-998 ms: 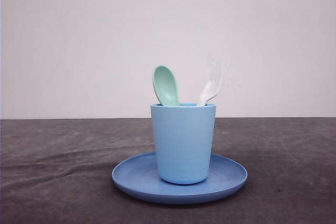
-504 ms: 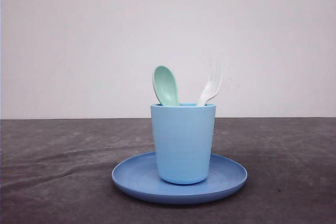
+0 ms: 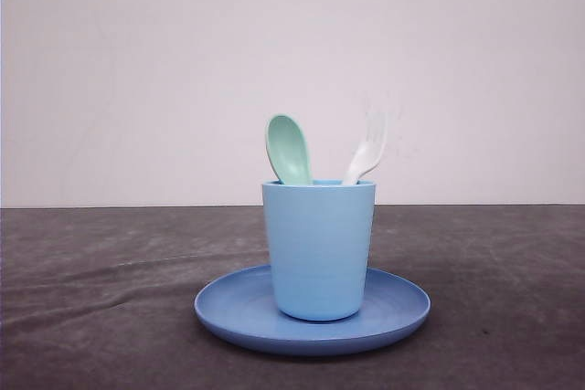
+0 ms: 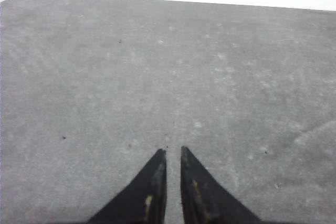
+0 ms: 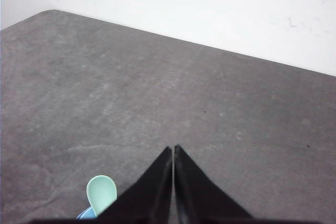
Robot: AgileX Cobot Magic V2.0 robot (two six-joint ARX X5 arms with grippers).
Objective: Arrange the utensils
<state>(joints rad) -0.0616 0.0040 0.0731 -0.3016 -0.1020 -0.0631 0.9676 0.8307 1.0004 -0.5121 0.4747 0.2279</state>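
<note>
The spoon (image 3: pixel 289 149) is pale mint green, the fork (image 3: pixel 367 154) white and faintly translucent. The cup (image 3: pixel 319 248) is plain light blue, its wall marked by faint horizontal rings. The plate (image 3: pixel 226 308) is a deeper, mid blue. The counter (image 3: pixel 101 299) is dark grey, mottled with lighter streaks. The wall (image 3: pixel 137 70) is off-white. Both the left pincer (image 4: pixel 171 156) and the right pincer (image 5: pixel 172 152) are black; the left shows small yellowish specks.

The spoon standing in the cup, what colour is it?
Pale mint green; the spoon shows best in the front view.
</note>
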